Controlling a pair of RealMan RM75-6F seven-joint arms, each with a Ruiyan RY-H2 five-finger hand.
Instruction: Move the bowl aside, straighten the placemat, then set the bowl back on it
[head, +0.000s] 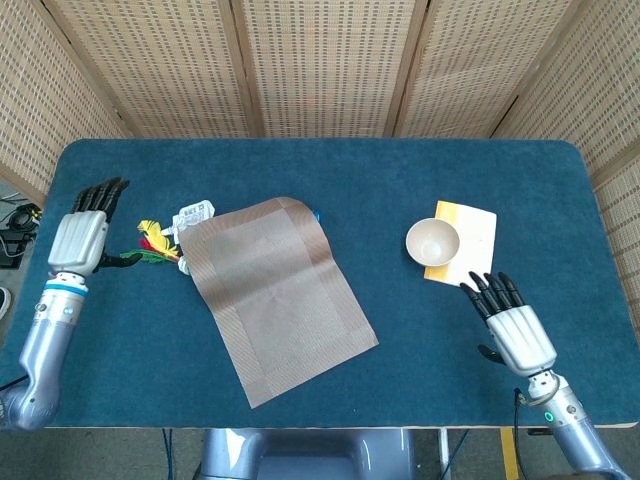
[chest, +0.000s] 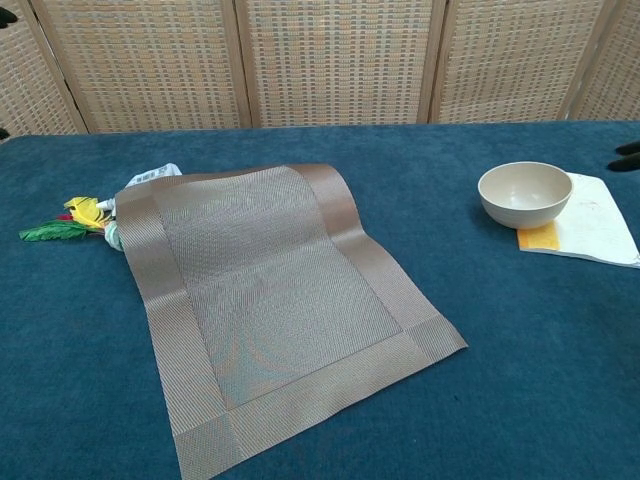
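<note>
A brown woven placemat is seen lying on the blue table, set askew with its long edges running diagonally rather than square to the table's edge. In the chest view its far end is seen to be raised slightly and rippled, where it rests over a small heap of clutter. Of that clutter, a yellow, red and green feathered toy and a crumpled white packet are left showing just beyond the mat's far left corner.

The beige bowl stands upright, well apart from the placemat, toward the right side of the table. It is set on the middle of the left edge of a white and orange card, which lies flat beneath and behind it.

The left hand is held near the left edge of the table, palm down, apart from the clutter and the mat. Its dark fingers are extended, lying close side by side, and nothing is held in them. The right hand is placed near the front right of the table, just short of the card and bowl without touching either. Its fingers are fanned apart and pointed toward the bowl, and nothing is held.
</note>
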